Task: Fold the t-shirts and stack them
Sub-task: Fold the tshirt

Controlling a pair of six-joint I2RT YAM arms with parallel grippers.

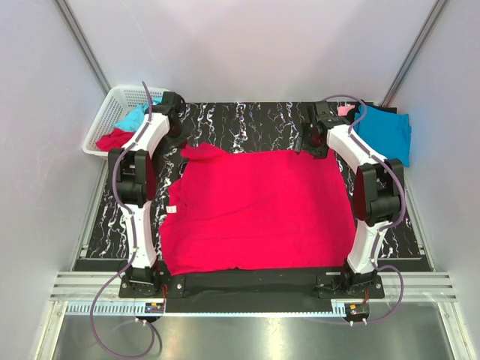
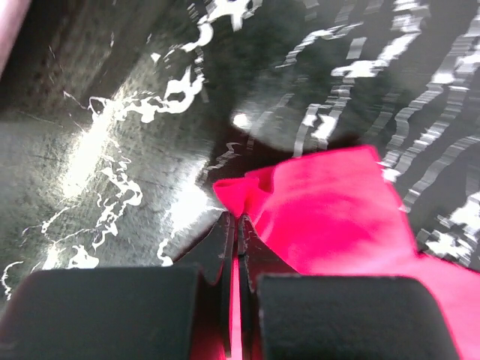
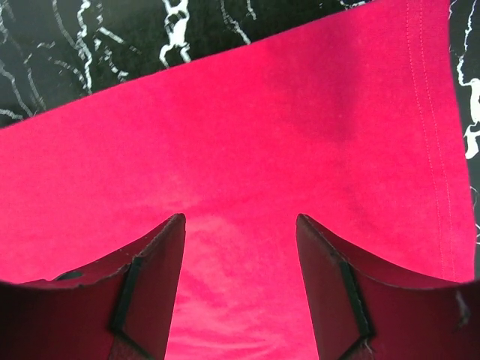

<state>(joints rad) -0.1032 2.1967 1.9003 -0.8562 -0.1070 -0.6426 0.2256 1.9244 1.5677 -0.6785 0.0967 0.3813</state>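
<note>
A crimson red t-shirt [image 1: 255,210] lies spread flat across the middle of the black marbled table. My left gripper [image 1: 174,124] sits at the shirt's far left corner and is shut on a pinch of the red cloth [image 2: 247,199] at the sleeve edge. My right gripper [image 1: 309,141] hovers over the shirt's far right corner, jaws open, with flat red fabric [image 3: 247,150] below and nothing held. A folded turquoise t-shirt [image 1: 384,131] lies at the far right, with a bit of pale pink cloth [image 1: 345,110] behind it.
A white lattice basket [image 1: 105,120] stands at the far left, holding turquoise [image 1: 135,118] and red [image 1: 112,139] shirts. Grey walls close in the table at the back and sides. Bare marbled table [image 1: 247,120] shows beyond the red shirt.
</note>
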